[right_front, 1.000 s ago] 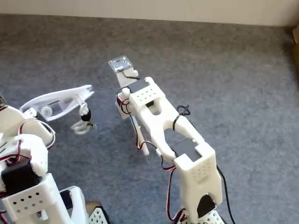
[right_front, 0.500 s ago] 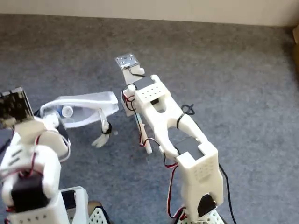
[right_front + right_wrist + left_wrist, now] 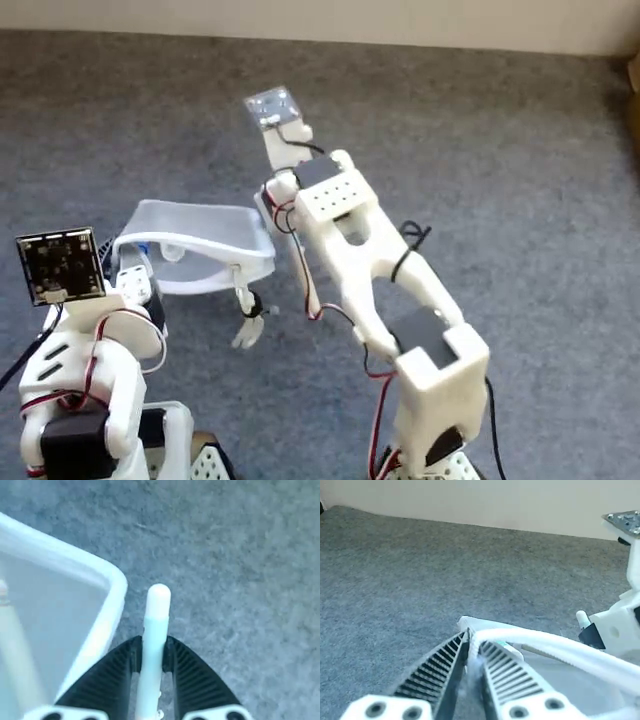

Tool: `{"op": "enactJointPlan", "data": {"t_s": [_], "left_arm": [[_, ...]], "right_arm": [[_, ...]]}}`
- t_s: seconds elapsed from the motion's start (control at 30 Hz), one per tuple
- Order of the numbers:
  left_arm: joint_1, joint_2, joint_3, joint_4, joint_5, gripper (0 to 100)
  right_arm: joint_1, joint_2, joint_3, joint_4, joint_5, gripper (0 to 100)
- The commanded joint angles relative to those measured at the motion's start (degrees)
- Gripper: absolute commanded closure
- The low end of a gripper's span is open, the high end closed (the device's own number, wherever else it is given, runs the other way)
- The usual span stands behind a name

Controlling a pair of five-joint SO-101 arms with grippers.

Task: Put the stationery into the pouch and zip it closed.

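My left claw (image 3: 472, 639) pinches the pouch (image 3: 200, 238) rim; a pale stick (image 3: 12, 635) lies inside. My right claw (image 3: 151, 647) grips a pen (image 3: 156, 610) at the pouch's three o'clock.

Pouch (image 3: 200, 250): translucent, white zip edge, one end raised off the carpet (image 3: 500, 150), tilted.
Pen (image 3: 152, 645): pale, rounded white tip, just beside the pouch corner.

Grey mottled carpet (image 3: 520, 150); translucent white pouch (image 3: 195, 250); pale mint pen (image 3: 152, 630), white tip; black ribbed left gripper (image 3: 474, 641).
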Motion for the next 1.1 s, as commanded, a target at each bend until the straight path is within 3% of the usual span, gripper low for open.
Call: {"op": "enactJointPlan", "data": {"t_s": [0.0, 0.23, 0.8, 1.07], "left_arm": [[1.0, -1.2, -1.0, -2.2, -0.5, 99], [1.0, 1.1, -1.3, -2.5, -0.5, 99], [0.7, 24.3, -9.9, -2.1, -0.6, 99], [0.7, 28.8, -11.5, -2.2, -0.6, 99]], "right_arm": [[1.5, -8.2, 2.0, -0.1, 0.3, 99.3], [2.7, -16.9, 5.6, 0.0, 0.3, 99.3], [3.1, -40.7, 16.1, -0.1, 0.3, 99.3], [-3.5, -56.2, 22.9, -0.1, 0.3, 99.3]]}}
